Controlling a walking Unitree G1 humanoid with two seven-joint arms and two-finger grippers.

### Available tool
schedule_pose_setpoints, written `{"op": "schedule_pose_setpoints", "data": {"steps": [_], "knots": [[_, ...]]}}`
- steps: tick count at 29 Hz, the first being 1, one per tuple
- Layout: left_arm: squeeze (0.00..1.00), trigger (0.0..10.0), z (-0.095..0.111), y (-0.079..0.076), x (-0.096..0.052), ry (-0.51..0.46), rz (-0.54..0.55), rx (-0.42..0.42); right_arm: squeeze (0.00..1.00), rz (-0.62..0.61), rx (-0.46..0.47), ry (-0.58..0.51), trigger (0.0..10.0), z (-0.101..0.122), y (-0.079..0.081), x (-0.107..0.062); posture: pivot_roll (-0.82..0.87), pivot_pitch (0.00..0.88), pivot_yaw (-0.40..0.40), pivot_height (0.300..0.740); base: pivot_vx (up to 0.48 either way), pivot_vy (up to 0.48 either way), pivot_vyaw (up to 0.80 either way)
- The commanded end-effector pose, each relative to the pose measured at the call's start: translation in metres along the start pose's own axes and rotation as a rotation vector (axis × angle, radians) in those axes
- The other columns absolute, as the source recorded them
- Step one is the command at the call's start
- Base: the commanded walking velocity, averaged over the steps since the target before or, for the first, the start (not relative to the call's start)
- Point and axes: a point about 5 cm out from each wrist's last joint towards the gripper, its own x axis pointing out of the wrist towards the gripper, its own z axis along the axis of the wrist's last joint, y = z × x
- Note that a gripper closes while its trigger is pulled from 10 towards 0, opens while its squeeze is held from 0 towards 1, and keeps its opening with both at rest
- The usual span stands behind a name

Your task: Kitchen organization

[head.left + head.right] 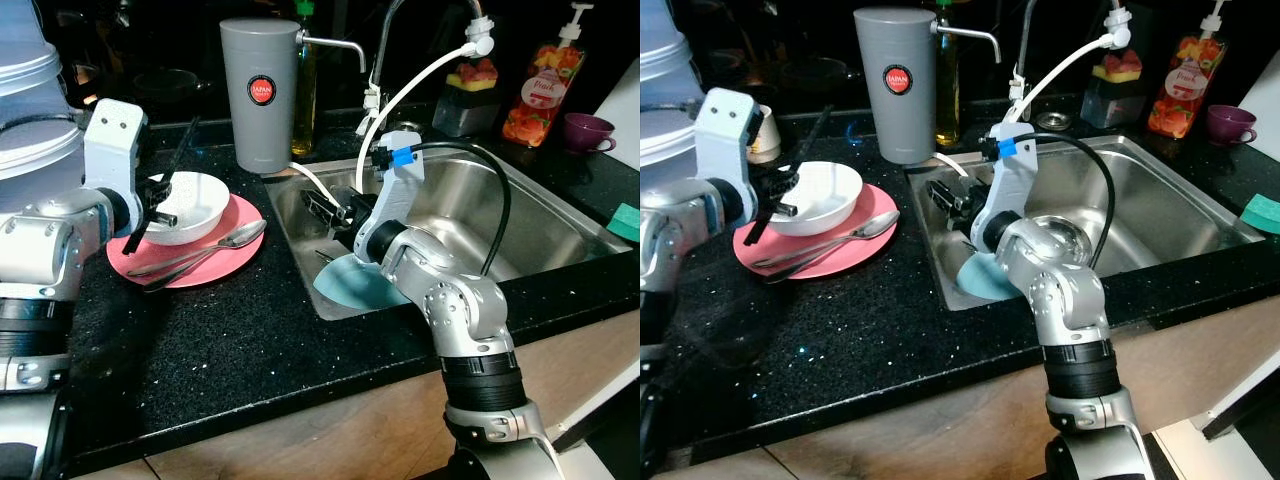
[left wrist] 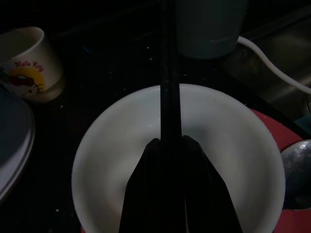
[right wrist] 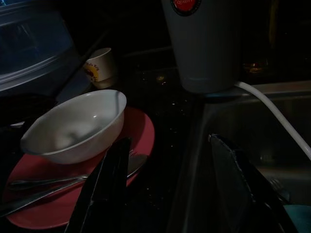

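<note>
A white bowl (image 1: 195, 205) sits on a pink plate (image 1: 210, 268) on the black counter, with a spoon (image 1: 228, 238) and another utensil lying on the plate in front of it. My left gripper (image 2: 170, 144) hovers over the bowl's left side, shut on a thin black chopstick (image 1: 178, 160) that slants up past the bowl's rim. My right gripper (image 3: 167, 138) is open at the left end of the steel sink (image 1: 520, 200), fingers pointing toward the plate. A light blue plate (image 1: 350, 285) lies in the sink under that arm.
A grey canister (image 1: 260, 95) stands behind the bowl, with a small printed cup (image 1: 762, 135) to its left. A white hose (image 1: 415, 85) hangs from the tap. A peach bottle (image 1: 540, 85), a purple cup (image 1: 585, 130) and a green sponge (image 1: 625, 220) lie around the sink.
</note>
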Motion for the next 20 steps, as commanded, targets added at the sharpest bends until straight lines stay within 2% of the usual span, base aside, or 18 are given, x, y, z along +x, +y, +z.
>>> {"op": "schedule_pose_setpoints", "data": {"steps": [1, 8, 9, 10, 11, 14, 15, 20], "knots": [[0.00, 10.0, 0.006, 0.000, -0.003, -0.002, 0.021, 0.025, 0.00, 0.016, -0.003, 0.015, 10.0, 0.000, 0.003, 0.001, -0.01, 0.020, -0.008, 0.740, 0.000, 0.000, 0.00], [0.00, 10.0, 0.007, -0.010, -0.006, -0.004, -0.014, 0.020, 0.00, 0.021, -0.004, 0.012, 10.0, 0.002, 0.003, 0.001, -0.01, 0.017, -0.005, 0.740, 0.000, 0.000, 0.00], [0.41, 10.0, 0.008, -0.012, -0.006, -0.006, -0.022, 0.016, 0.00, 0.020, -0.005, 0.011, 10.0, 0.002, 0.003, 0.001, -0.01, 0.017, -0.005, 0.740, 0.000, 0.000, 0.00], [0.41, 10.0, 0.008, -0.012, -0.006, -0.006, -0.022, 0.016, 0.00, 0.020, -0.005, 0.011, 10.0, 0.002, 0.003, 0.001, -0.01, 0.017, -0.005, 0.740, 0.000, 0.000, 0.00], [1.00, 10.0, 0.008, -0.014, -0.006, -0.007, -0.028, 0.014, 0.00, 0.020, -0.005, 0.010, 10.0, 0.002, 0.003, 0.001, -0.01, 0.017, -0.005, 0.740, 0.000, 0.000, 0.00], [1.00, 10.0, 0.009, -0.015, -0.006, -0.008, -0.023, 0.016, 0.00, 0.020, -0.005, 0.009, 10.0, 0.002, 0.003, 0.001, -0.01, 0.016, -0.002, 0.740, 0.000, 0.000, 0.00], [0.00, 10.0, 0.010, -0.015, -0.006, -0.008, -0.020, 0.016, 0.00, 0.020, -0.005, 0.009, 10.0, 0.002, 0.003, 0.001, -0.01, 0.016, -0.002, 0.740, 0.000, 0.000, 0.00], [0.00, 10.0, 0.011, -0.015, -0.008, -0.011, -0.008, 0.012, 0.00, 0.019, -0.005, 0.008, 10.0, 0.002, 0.003, 0.001, -0.01, 0.018, 0.000, 0.740, 0.000, 0.000, 0.00]]}}
